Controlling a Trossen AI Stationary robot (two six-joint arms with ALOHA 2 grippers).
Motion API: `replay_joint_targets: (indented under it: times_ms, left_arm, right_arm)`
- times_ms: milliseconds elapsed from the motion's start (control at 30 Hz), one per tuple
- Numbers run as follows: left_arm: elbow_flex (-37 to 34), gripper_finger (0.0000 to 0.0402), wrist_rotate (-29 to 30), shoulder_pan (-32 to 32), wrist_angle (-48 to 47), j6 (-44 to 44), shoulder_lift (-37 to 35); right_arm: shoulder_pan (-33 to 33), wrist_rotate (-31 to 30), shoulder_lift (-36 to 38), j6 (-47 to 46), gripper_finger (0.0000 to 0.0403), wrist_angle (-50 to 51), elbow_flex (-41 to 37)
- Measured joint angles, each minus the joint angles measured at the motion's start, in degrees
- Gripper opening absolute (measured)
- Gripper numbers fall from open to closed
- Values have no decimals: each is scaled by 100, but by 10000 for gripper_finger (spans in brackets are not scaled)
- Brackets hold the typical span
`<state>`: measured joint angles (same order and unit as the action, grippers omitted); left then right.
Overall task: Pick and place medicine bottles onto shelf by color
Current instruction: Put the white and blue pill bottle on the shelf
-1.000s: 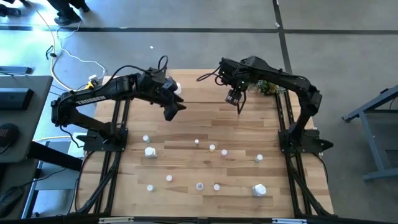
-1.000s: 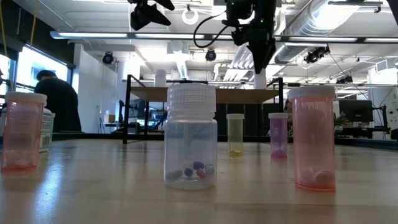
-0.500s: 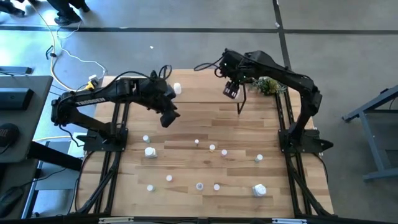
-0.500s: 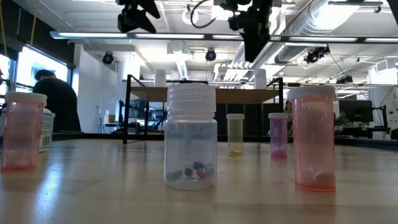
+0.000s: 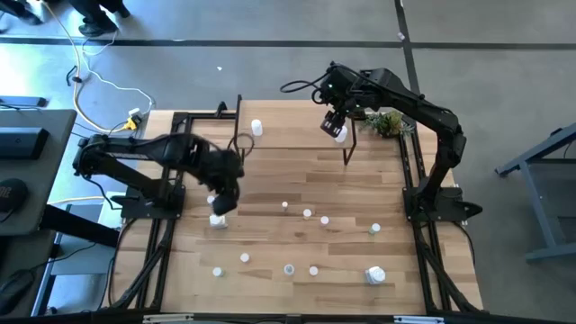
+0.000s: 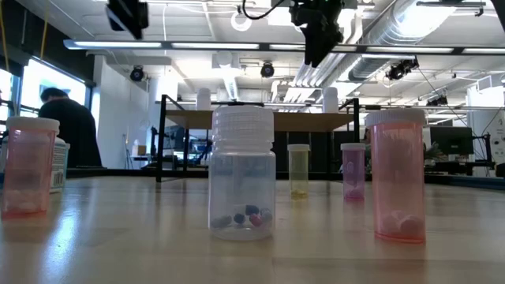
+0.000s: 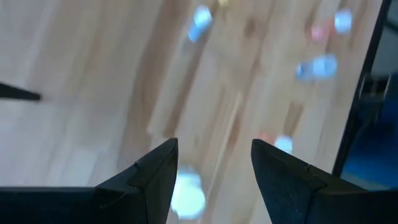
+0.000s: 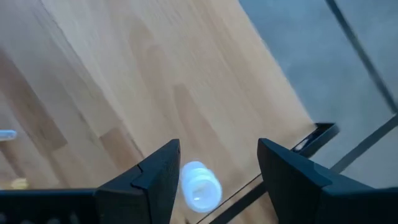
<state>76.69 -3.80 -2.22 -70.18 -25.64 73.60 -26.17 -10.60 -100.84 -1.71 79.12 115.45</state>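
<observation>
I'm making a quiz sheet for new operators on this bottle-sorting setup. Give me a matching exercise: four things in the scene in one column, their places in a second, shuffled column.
Things:
1. left gripper
2. right gripper
3. small green plant
4. large white bottle

Places:
A. on the table, lower right of the high view, apart from both arms
B. over the table's left part, just above another large bottle
C. beside the right arm, at the table's far right edge
D. over the right end of the shelf, above a small bottle

Pairs: 1-B, 2-D, 3-C, 4-A
</observation>
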Motion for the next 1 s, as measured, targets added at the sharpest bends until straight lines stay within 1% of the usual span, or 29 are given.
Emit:
replay_joint_targets:
  times_ms: [333,500,567,633,800,900,1000]
  left_arm:
    - [0,195,403,1402,-732,-585,-52]
    - [0,195,757,2083,-763,-1054,-260]
    - [-28,195,998,2370,-734,-1266,-393]
    - [-232,195,1316,2655,-629,-1524,-587]
    - [-1083,195,1927,3258,-346,-2387,-1091]
    - [-1509,195,2185,3449,-101,-2774,-1348]
    - [-1822,195,2299,3540,225,-3035,-1512]
  right_arm:
    - [122,272,79,-859,206,451,0]
    - [392,272,314,-1331,206,477,1]
    - [545,272,452,-1584,206,486,1]
    - [720,272,590,-1829,206,487,1]
    - [1152,270,913,-2261,206,482,-1]
    - [1368,268,1062,-2501,206,470,1]
    - [1588,171,1165,-2687,206,466,1]
